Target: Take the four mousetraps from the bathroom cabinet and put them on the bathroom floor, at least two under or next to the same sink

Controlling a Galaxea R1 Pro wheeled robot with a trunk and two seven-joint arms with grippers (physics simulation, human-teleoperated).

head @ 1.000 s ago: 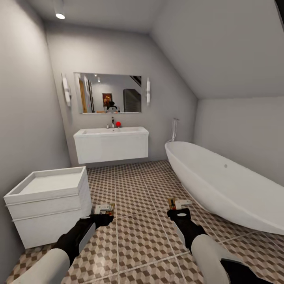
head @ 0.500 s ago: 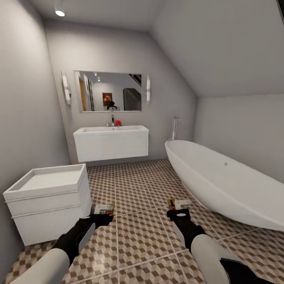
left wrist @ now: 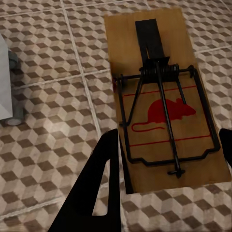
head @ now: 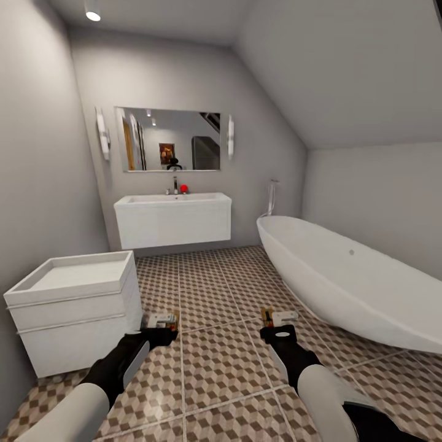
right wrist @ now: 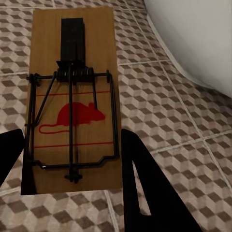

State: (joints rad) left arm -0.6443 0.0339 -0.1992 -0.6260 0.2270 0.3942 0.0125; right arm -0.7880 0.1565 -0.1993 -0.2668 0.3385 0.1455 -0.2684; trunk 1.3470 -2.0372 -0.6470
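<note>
Head view tips downward: white wall-hung trough sink (head: 173,220) sits slightly higher in view than a second ago. Left gripper (head: 161,329) and right gripper (head: 277,323) each clamp a tan wooden mousetrap (left wrist: 164,96), (right wrist: 72,96), well short of sink, above cube-patterned tile floor (head: 215,294).

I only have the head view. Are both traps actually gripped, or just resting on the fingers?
Observer: Gripped. The left gripper has a finger on each long edge of the left mousetrap, with the bathroom floor behind it.
Operator: And the right?
Observer: Same. The right gripper clamps the right mousetrap by both long edges, wire bar facing the camera.
Operator: Anything close to it?
Observer: The white bathtub wall runs alongside.
</note>
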